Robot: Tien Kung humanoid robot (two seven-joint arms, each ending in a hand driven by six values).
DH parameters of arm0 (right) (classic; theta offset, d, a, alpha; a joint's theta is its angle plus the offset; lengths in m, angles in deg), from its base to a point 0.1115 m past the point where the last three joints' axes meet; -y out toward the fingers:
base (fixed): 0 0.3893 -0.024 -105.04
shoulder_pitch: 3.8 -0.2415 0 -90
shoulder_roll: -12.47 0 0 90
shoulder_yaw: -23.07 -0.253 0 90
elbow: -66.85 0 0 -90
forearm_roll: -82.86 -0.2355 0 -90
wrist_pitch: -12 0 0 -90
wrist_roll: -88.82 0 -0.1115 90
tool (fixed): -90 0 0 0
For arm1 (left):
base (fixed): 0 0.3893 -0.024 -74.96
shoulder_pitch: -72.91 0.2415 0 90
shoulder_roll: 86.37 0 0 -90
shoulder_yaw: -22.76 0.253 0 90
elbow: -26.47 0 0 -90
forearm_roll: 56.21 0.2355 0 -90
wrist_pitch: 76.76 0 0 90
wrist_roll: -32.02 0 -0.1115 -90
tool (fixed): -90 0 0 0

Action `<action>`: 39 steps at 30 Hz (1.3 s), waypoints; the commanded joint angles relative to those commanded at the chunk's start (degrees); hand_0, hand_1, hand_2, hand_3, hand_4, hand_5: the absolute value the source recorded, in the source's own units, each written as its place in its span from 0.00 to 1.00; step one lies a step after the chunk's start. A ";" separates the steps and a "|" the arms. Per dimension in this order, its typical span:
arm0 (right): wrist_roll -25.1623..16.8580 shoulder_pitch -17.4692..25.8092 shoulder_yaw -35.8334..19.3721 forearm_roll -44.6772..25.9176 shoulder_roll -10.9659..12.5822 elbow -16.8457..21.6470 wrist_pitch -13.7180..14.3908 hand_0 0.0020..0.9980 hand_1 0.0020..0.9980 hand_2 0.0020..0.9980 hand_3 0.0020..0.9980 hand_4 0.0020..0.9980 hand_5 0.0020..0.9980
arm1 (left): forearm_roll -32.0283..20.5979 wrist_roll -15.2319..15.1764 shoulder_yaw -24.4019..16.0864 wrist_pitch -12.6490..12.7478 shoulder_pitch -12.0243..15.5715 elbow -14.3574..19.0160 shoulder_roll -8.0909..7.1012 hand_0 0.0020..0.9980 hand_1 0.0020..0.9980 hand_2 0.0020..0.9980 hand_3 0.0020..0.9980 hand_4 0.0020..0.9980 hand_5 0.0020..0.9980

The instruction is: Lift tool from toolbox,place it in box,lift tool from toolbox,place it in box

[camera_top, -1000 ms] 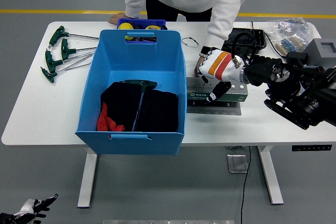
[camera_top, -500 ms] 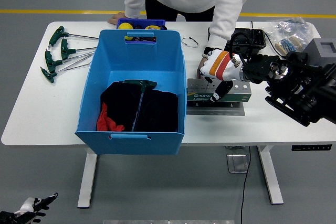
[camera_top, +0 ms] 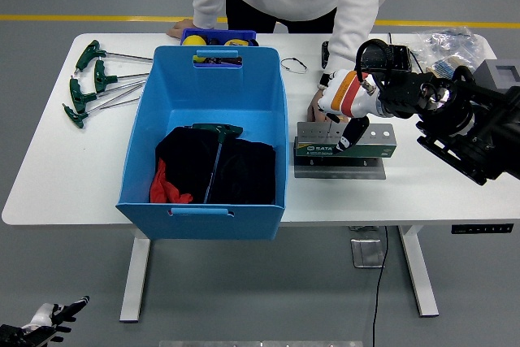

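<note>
Over at 3 o'clock of the blue box (camera_top: 150, 140), my right hand (camera_top: 345, 103) hung above the green tool stand (camera_top: 345, 149), its fingers (camera_top: 344, 140) curled down against the stand's front face; I couldn't tell whether they gripped a tool. One green T-handle tool (camera_top: 215, 152) lay inside the box on dark cloth (camera_top: 244, 172). My left hand (camera_top: 36, 320) rested low at 7 o'clock, fingers apart. A person's hand (camera_top: 314, 110) touched the stand's far side.

White table (camera_top: 73, 176) bears blue box (camera_top: 145, 152), toolbox (camera_top: 345, 149), T-handle wrenches (camera_top: 97, 80).
</note>
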 joint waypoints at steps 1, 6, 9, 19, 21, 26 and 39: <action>-0.18 0.03 -0.21 0.00 0.14 0.00 -0.46 0.72 0.42 0.47 0.42 1.00 0.83 | -0.28 -0.09 0.22 0.06 -0.01 0.01 0.00 0.65 0.68 0.71 0.73 0.75 0.67; -0.64 0.14 -0.78 0.00 0.60 0.02 -1.82 0.65 0.36 0.41 0.40 1.00 0.83 | -0.97 -0.28 0.71 0.23 0.01 0.01 -0.03 0.64 0.67 0.71 0.73 0.75 0.67; -0.79 0.08 -0.95 0.00 0.76 0.18 -2.20 0.65 0.36 0.41 0.40 1.00 0.83 | -0.86 -0.27 0.61 0.31 0.11 0.00 -0.03 0.64 0.67 0.71 0.73 0.75 0.67; -1.47 0.05 -1.18 0.00 1.29 0.34 -2.57 0.43 0.20 0.22 0.22 1.00 0.84 | -0.68 -0.17 0.49 0.30 0.36 -0.02 -0.01 0.64 0.67 0.71 0.73 0.75 0.67; -1.55 0.01 -1.11 0.00 1.32 0.38 -2.41 0.43 0.20 0.22 0.22 1.00 0.84 | -0.71 -0.18 0.48 0.32 0.38 -0.03 0.00 0.64 0.67 0.71 0.73 0.75 0.67; -1.71 -0.16 -0.91 0.00 1.36 0.48 -1.81 0.33 0.16 0.19 0.18 1.00 0.84 | -0.75 -0.23 0.47 0.30 0.37 -0.05 -0.04 0.64 0.67 0.71 0.73 0.75 0.67; -3.04 -1.73 0.79 -2.28 2.04 1.62 1.62 0.15 0.07 0.10 0.08 0.98 0.79 | -0.43 -0.29 0.03 0.36 0.99 -0.20 -0.14 0.63 0.66 0.70 0.72 0.75 0.67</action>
